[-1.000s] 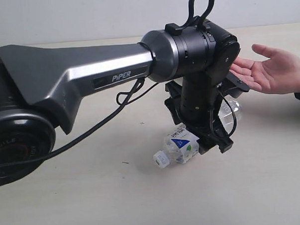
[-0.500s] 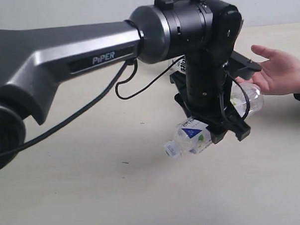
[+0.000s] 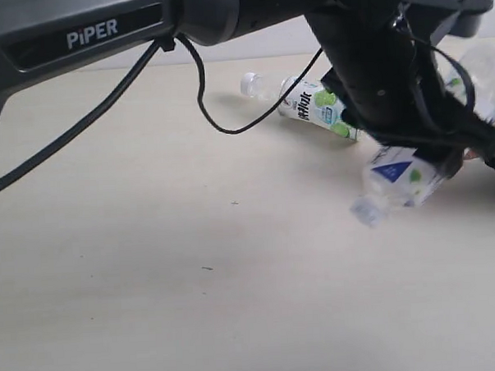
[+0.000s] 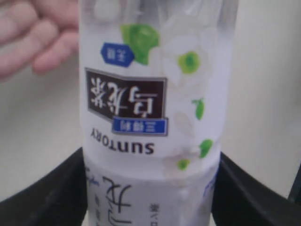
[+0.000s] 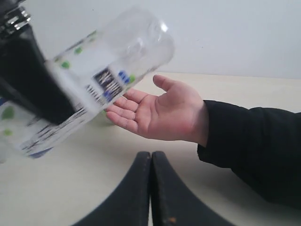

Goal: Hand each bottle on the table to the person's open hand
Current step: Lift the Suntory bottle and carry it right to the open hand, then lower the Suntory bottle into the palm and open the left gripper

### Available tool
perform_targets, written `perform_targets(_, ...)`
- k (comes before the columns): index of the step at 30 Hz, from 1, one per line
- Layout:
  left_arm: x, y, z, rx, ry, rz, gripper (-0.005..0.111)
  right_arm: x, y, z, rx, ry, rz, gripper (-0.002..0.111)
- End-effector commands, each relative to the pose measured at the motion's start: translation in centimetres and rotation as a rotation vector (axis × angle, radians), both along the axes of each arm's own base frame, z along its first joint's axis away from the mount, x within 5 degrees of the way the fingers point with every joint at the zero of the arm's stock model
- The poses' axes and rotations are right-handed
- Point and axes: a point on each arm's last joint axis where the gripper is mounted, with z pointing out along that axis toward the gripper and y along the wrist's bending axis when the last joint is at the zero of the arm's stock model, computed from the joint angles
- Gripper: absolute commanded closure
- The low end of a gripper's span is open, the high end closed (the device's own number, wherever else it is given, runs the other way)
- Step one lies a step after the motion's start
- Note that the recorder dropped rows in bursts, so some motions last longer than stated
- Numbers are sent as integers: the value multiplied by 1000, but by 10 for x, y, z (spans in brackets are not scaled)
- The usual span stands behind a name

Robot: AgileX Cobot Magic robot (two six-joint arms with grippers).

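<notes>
- Bottle (image 3: 399,179): clamped across its label in the left end effector (image 4: 150,207), off the table (image 3: 153,280), at the right of the exterior frame, cap end tilted down. In the right wrist view its base hangs just over the fingers of the hand (image 5: 162,115).
- Right end effector (image 5: 151,188): jaws pressed together, holding nothing, low in front of the hand.
- Risk 1: letting go too soon. Only the base is over the fingers, so the bottle would likely miss the palm, fall to the table and roll.
- Risk 2: the bottle is blurred, so it looks to be moving. A fast arrival could knock the fingers.
- Risk 3: smooth plastic held tilted could slide cap-first out of the jaws.
- Against 1 second ago: the bottle was low, just above the table at frame centre. It is now higher and further right. The arm now hides most of the hand and uncovers a 2nd bottle (image 3: 310,105) lying at upper centre.
</notes>
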Motion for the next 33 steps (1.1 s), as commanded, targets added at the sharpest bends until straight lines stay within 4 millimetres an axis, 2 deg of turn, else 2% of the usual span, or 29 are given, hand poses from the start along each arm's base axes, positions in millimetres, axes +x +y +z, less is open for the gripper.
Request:
perform_targets(1,12,-14,26,-293,-59,148,107,0,0,-1,0,-8,5,108)
perform_targets(7,25,-17,34,-451,-9,297,107,0,0,-1,0,-8,5,108)
perform_targets(10,37,-14,29,-487,51,353,107,0,0,-1,0,-8,5,108)
perform_targets(14,63,-4,18,-539,145,457,107,0,0,-1,0,-8,5,108)
perform_targets(19,88,6,-3,-575,266,553,107,0,0,-1,-7,-9,4,108)
perform_targets(26,94,-3,-25,-660,351,512,107,0,0,-1,-7,-9,4,108)
perform_targets(33,102,-14,-49,-688,365,492,107,0,0,-1,-5,-9,4,108)
